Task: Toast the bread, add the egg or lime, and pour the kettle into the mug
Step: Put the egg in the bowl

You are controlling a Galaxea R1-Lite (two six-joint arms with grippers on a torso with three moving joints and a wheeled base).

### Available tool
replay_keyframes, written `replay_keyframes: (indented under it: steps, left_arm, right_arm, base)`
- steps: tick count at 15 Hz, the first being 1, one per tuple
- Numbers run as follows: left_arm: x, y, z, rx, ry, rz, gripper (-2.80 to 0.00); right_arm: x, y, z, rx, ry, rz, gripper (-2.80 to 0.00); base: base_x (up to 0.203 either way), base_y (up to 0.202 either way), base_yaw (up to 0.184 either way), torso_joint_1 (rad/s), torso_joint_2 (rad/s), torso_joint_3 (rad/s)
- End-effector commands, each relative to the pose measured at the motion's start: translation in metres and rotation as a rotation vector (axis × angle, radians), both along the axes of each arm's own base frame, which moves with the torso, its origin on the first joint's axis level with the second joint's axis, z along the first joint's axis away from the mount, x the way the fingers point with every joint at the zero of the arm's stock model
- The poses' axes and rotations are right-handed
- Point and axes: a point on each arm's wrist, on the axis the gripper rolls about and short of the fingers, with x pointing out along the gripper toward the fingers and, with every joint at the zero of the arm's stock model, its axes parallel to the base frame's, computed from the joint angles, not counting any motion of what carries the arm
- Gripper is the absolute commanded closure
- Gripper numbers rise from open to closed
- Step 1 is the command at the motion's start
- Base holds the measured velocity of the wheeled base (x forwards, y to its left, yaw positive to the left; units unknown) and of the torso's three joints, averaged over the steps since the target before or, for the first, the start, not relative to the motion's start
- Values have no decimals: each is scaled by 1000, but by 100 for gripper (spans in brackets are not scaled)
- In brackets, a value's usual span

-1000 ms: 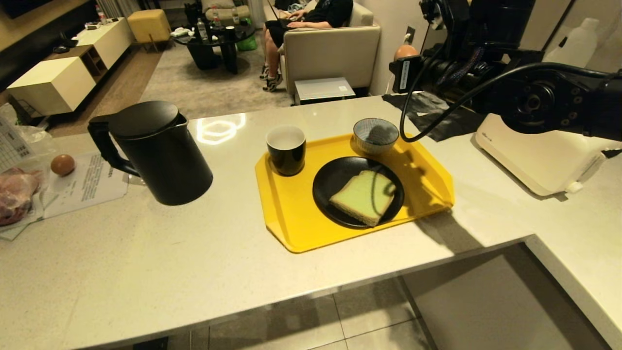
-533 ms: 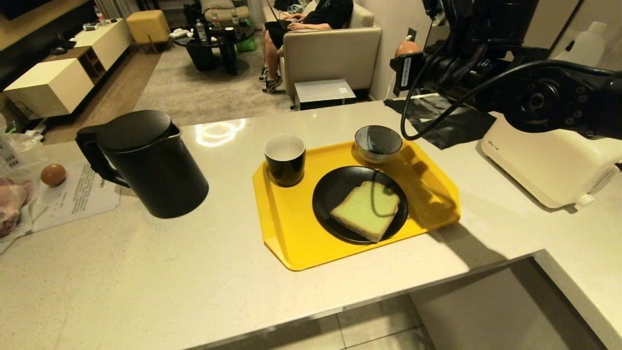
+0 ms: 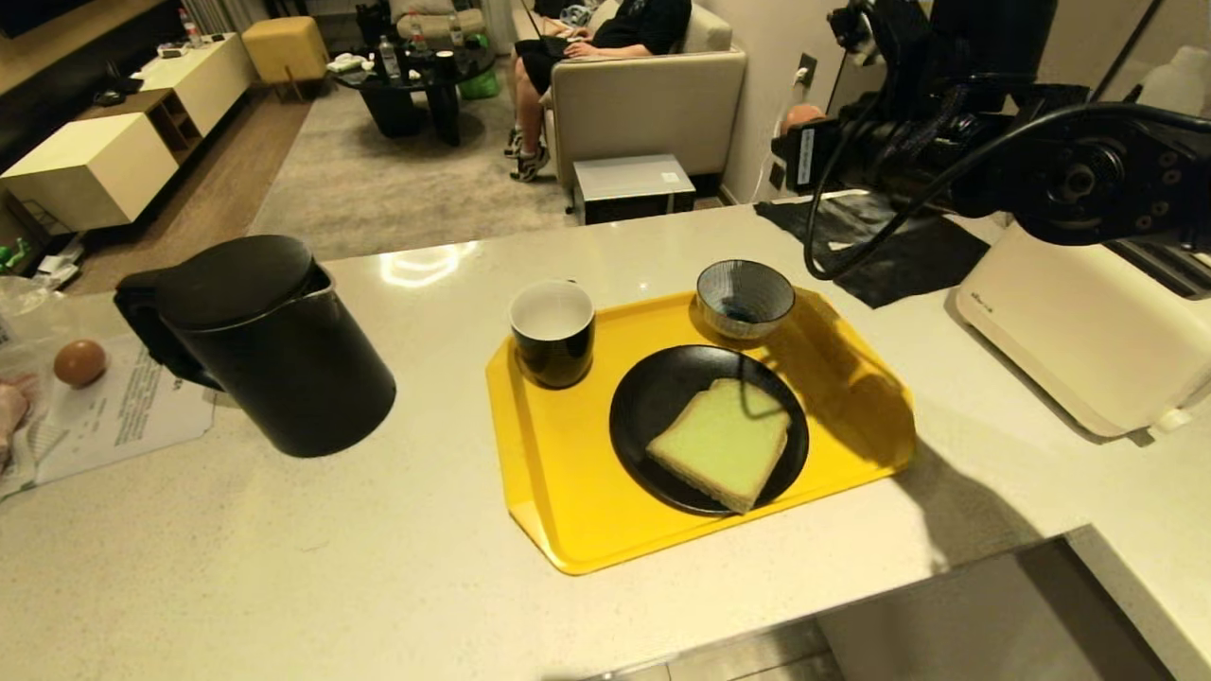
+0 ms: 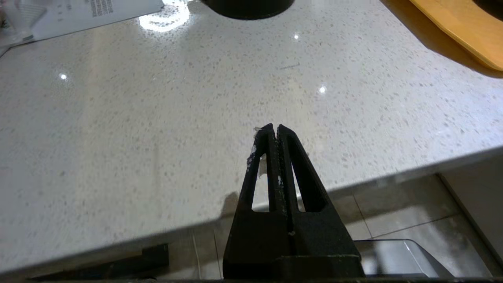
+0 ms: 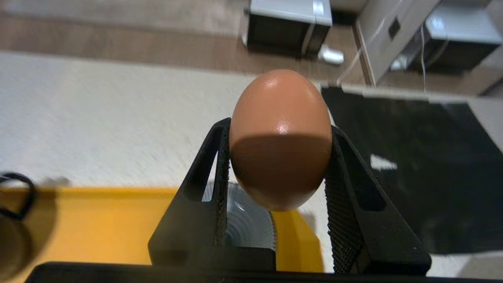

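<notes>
The counter (image 3: 426, 586) carries, from smallest up, the kettle (image 3: 260, 345) at the robot's left, the toaster (image 3: 1088, 340) at its right, and the yellow tray (image 3: 568, 511) between them, on which stand the black plate (image 3: 643, 397) with the bread (image 3: 724, 440), the mug (image 3: 553, 331) and the striped bowl (image 3: 745, 298). The step in hand is judged to be adding the egg (image 5: 281, 137); it is best done by bringing the egg low over the bowl's middle before the jaws are eased apart, so that the shell is set down rather than dropped against the rim. A second egg (image 3: 79, 362) lies on a paper sheet (image 3: 123, 426) left of the kettle. The right arm is held high, reaching in from the robot's right above the tray's far corner; the right gripper (image 5: 277, 157) is clamped on the egg's two sides, with the bowl seen just beneath it. The left gripper (image 4: 274, 131) is parked over the counter's near edge, jaws pressed together, nothing held.
</notes>
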Motion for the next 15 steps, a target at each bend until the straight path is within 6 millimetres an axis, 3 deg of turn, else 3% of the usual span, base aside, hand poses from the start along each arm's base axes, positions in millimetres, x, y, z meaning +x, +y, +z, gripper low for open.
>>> replay_keyframes:
  steps: [1,8,15]
  left_arm:
    - [0,0,0,0,2,-1,0]
    - [0,0,0,0,1,-1,0]
    - [0,0,0,0,1,-1,0]
  right_arm:
    - [-10,-4,6,-27,28,23,0]
    - [-25,-13,-4,-188,184,48,0]
    - [9,10,-53,-339,276,71,0]
  base:
    - [0,0,0,0,0,0]
    - [0,0,0,0,0,0]
    - [0,0,0,0,0,0]
